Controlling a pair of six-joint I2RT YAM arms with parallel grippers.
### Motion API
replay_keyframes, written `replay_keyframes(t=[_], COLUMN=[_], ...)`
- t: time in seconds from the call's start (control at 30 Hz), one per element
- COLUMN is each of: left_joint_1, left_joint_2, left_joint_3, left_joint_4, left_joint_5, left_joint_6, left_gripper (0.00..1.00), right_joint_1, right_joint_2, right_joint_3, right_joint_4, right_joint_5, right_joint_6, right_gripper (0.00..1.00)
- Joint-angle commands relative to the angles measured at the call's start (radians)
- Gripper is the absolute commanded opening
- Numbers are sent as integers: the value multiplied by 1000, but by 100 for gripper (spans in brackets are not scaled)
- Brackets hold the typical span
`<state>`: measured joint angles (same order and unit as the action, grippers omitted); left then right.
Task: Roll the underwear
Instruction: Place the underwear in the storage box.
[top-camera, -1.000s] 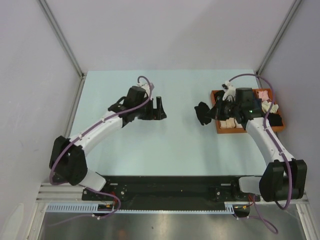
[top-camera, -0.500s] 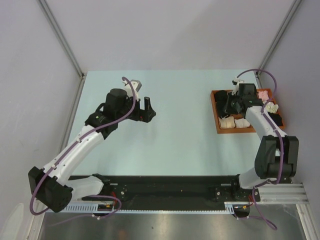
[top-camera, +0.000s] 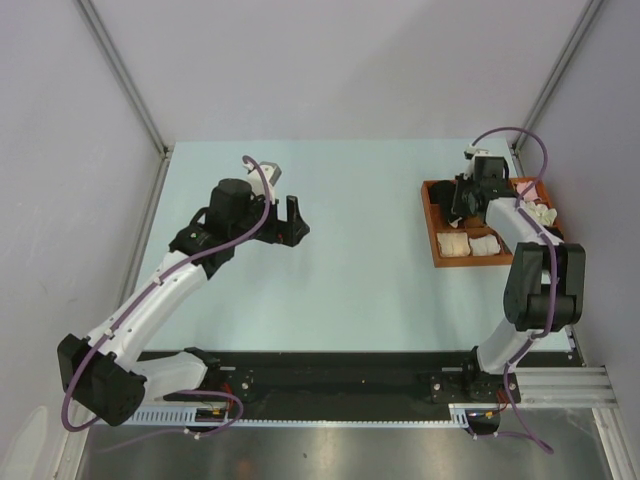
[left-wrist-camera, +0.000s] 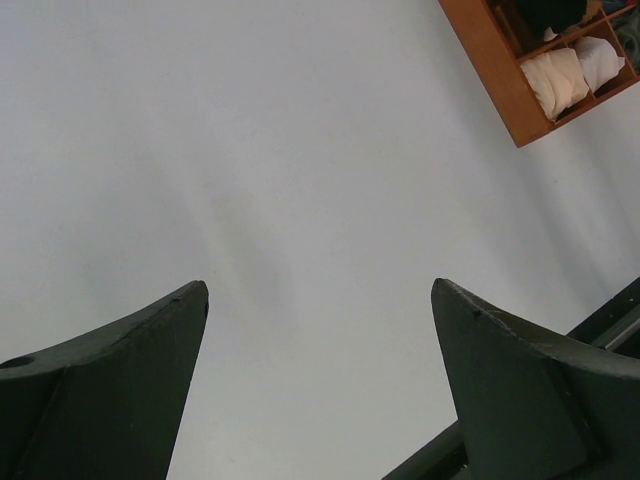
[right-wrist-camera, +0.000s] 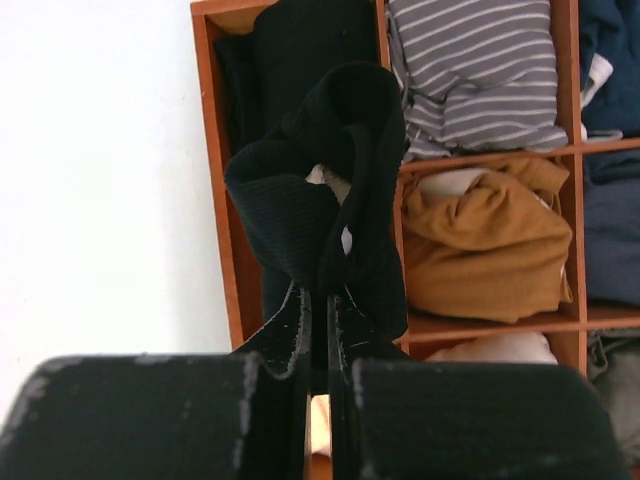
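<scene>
My right gripper is shut on the rolled black underwear and holds it over the back-left compartment of the orange divided tray. A bit of pale waistband shows inside the roll. Rust-brown underwear lies bundled in the neighbouring compartment, and navy blue underwear lies at the right edge. In the top view the right gripper is over the tray. My left gripper is open and empty above the bare table, its fingers spread wide.
A grey striped garment fills another tray compartment. Pale rolled items sit in the tray's front compartments, also seen in the left wrist view. The enclosure walls stand close to the right of the tray.
My right gripper carried the black roll from over the table left of the tray to the tray's back-left compartment. My left arm drew back to the left.
</scene>
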<state>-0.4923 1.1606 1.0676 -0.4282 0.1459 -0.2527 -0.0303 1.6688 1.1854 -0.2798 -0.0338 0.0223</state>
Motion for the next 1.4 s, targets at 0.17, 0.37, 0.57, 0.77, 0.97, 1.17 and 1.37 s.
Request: replay_keyframes(t=[0.17,0.37,0.57,0.77,0.97,1.17,1.37], left_joint_1=[20,23,24,26,26,27,29], left_joint_2=[-7,-9,-13,-15,-19,-27,-32], left_joint_3=[-6,-11,-15,-20,-23,-24,-26], left_joint_4=[42,45,49,55,59,59,59], left_joint_5=[38,60,64,75,86,87,83], left_joint_6=[4,-3,-8,-17,-23,-23,-22], left_gripper=[98,98,98,98,98,98,98], right_joint_1=[-2,12,23,27,64,72,72], right_joint_2=[94,95,129,114,92,149,181], right_joint_3=[80,117,195,259,292,298,301], right_joint_4=[-30,-104,-190,-257,-306,-354,-368], right_joint_5=[2,12,25,28,64,106,132], right_joint_6=[-42,-59,-61,-44,-53,-50,-45], right_gripper=[0,0,0,0,0,0,0])
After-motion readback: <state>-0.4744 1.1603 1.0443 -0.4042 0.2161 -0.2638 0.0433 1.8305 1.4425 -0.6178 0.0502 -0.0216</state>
